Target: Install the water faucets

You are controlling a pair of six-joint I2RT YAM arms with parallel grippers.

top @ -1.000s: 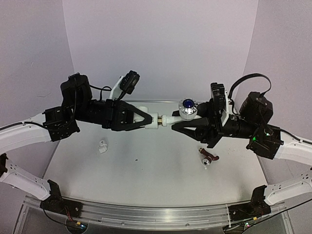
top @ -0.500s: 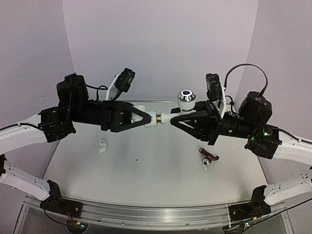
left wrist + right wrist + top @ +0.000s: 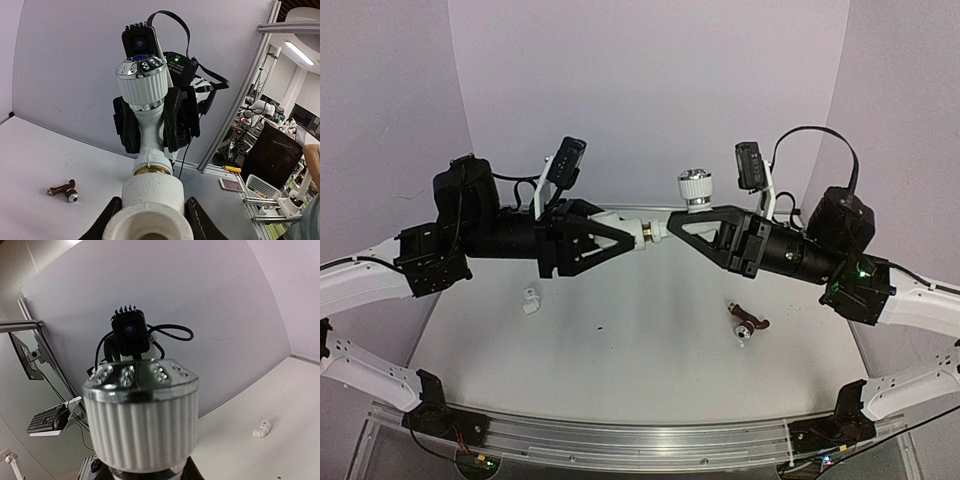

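Within right gripper (image 3: 672, 222), water faucet (image 3: 694, 188), seemingly tight against fitting (image 3: 152, 197).

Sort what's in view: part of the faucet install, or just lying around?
In use: white faucet in the right claw; white elbow fitting in the left claw.
Lying on the table, untouched: small white fitting; brown tap.

Your station sits in a robotics lab: aluminium framing (image 3: 236, 95), keyboard (image 3: 47, 421) and monitor (image 3: 272, 160) (beyond the white enclosure (image 3: 650, 90)).
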